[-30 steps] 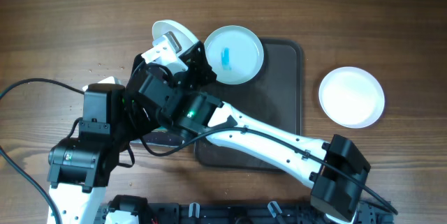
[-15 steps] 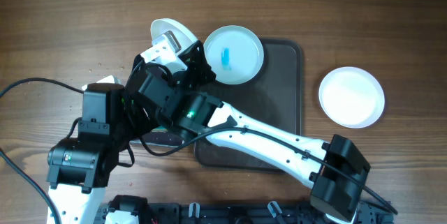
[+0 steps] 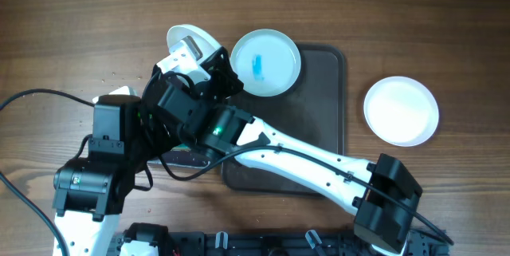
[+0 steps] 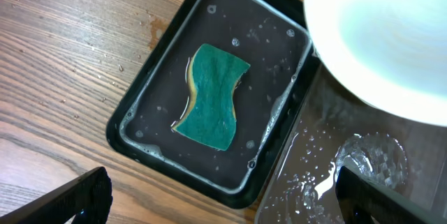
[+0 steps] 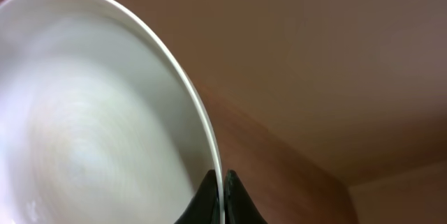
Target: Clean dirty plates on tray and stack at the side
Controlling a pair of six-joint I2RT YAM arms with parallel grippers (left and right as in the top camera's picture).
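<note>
Okay so right now the right tool (image 5: 218, 190) is pinched fully closed on the thin rim of the held plate (image 3: 182, 37). It hangs tilted in the air above the upper left of the worktop (image 3: 80, 17), just off the left end of the brown tray (image 3: 327, 104). The left tool (image 4: 223, 190) is spread wide with nothing in it, hovering over the small black tray (image 4: 265, 63) where the green sponge (image 4: 211, 97) sits in a film of water.

The other two: the smeared plate (image 3: 265, 62) with its blue streak sits on the top left of the brown tray, and the clean plate (image 3: 401, 111) is parked on the worktop well off to the right.

My read on handling:
- These plates look rigid and pretty light, so one rim pinch carries them fine.
- Shallow and flat, so the rim is really the only place to grab.
- There's water around, and a smooth white surface plus wet is probably slippery. A grip that narrow could let the plate pivot or slide out if it gets scrubbed hard.
- Can't tell whether they're ceramic or plastic, so I'd treat them as breakable and set them down gently.
</note>
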